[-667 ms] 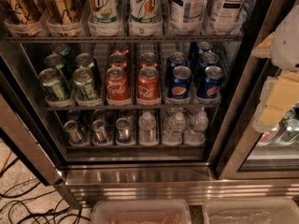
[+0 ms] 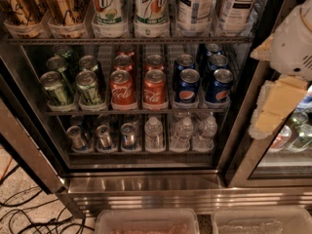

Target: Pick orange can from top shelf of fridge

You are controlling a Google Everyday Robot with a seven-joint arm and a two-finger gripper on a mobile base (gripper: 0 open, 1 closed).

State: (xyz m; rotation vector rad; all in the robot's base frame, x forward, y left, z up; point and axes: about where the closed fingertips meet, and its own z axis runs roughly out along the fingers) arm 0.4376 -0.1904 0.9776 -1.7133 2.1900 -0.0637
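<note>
The end effector [image 2: 278,106] hangs at the right edge, in front of the fridge's [image 2: 146,184] right post, well apart from the cans; whether it is released or clenched I cannot tell, but it carries nothing visible. The orange can [image 2: 66,4] stands at the far left of the top shelf [image 2: 146,41], beside a second copper can [image 2: 19,6], ungrasped: the whole pick seems yet to do. 7UP cans [image 2: 109,6] and tea cans [image 2: 197,6] fill the row between. Red cola cans [image 2: 122,89] sit on the rack below.
</note>
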